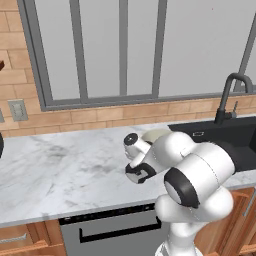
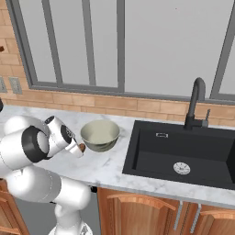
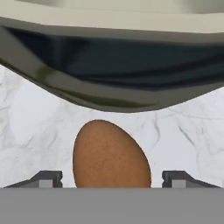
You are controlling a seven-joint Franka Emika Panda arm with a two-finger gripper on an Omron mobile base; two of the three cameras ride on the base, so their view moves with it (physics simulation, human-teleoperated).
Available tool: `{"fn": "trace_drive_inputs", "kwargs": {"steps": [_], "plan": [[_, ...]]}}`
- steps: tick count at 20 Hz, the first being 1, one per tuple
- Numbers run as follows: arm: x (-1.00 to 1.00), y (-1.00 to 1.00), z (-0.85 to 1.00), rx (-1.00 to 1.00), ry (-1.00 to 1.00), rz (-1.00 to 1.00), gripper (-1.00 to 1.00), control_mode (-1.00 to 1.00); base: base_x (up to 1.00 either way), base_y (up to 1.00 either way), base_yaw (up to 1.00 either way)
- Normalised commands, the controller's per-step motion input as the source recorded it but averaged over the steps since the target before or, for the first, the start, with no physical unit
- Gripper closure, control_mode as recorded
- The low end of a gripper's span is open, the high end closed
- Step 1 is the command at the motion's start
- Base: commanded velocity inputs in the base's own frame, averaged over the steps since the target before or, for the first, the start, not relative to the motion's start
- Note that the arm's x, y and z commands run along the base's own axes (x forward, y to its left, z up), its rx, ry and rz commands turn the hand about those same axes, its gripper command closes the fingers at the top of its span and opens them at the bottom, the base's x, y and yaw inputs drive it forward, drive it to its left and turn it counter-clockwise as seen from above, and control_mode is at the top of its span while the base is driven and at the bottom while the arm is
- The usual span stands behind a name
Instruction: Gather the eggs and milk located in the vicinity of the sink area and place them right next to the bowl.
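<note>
The tool (image 3: 111, 177) is low over the marble counter (image 1: 60, 170), just to the left of the bowl (image 2: 100, 134). In the hand view its two dark fingertips (image 3: 46, 178) stand apart on either side of a brown egg (image 3: 110, 156), with a clear gap of marble between each tip and the shell, so the tool is released and grips nothing. The egg lies on the counter between the tips, and the outer wall of the bowl curves just beyond it; whether egg and bowl touch, I cannot tell.

In the right base view the egg (image 2: 82, 147) shows as a small brown spot at the end of the hand, right beside the near left foot of the pale cream-green bowl. The bowl sits upright on the counter, left of the sink (image 2: 183, 153), with a strip of marble between them. The black basin has a round silver drain (image 2: 181, 168) on its floor, and the curved black faucet (image 2: 196, 103) rises at its far edge, before the brick wall (image 2: 114, 104) and the window (image 2: 137, 41).

In the left base view the arm's white elbow covers most of the bowl, of which a pale rim (image 1: 152, 134) shows behind it. A dark dishwasher front (image 1: 110, 232) sits below the counter edge.
</note>
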Motion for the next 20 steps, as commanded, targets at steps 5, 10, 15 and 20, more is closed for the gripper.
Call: {"fn": "trace_drive_inputs", "kwargs": {"steps": [5, 10, 15, 20], "plan": [[-0.14, 0.0, 0.06, 0.0, -0.01, 0.0, -1.0, -1.0, 0.0, 0.0, 0.0], [-0.28, 0.0, 0.18, 0.0, -0.01, 0.0, -1.0, -1.0, 0.0, 0.0, 0.0], [-0.58, 0.0, 0.39, 0.0, 0.0, 0.0, -1.0, -1.0, 0.0, 0.0, 0.0], [-0.75, 0.0, 0.52, 0.0, 0.0, 0.0, -1.0, -1.0, 0.0, 0.0, 0.0]]}}
